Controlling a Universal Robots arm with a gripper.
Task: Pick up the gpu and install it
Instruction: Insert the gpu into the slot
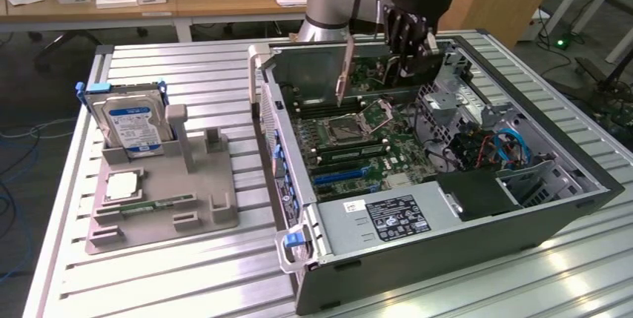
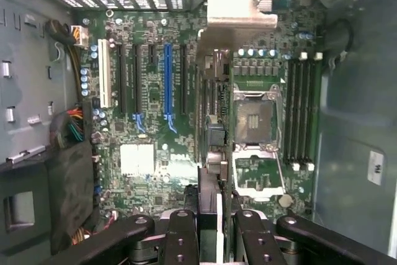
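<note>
My gripper (image 1: 404,51) hangs over the open computer case (image 1: 554,184), shut on the gpu (image 1: 381,73). The gpu is a thin dark card held on edge, with its pale metal bracket (image 1: 345,70) pointing down toward the case's rear wall. It is above the motherboard (image 1: 342,147) and apart from it. In the wrist view the gpu (image 2: 214,116) runs edge-on away from my gripper (image 2: 211,212), its bracket (image 2: 239,7) at the far end. It floats between the blue expansion slot (image 2: 167,85) and the bare CPU socket (image 2: 255,116).
A grey fixture (image 1: 163,199) at the exterior view's left holds a silver hard drive (image 1: 133,121) with a blue label, a CPU chip (image 1: 123,184) and a green memory stick (image 1: 158,204). The power supply (image 1: 396,218) and drive cage (image 1: 475,110) crowd the case.
</note>
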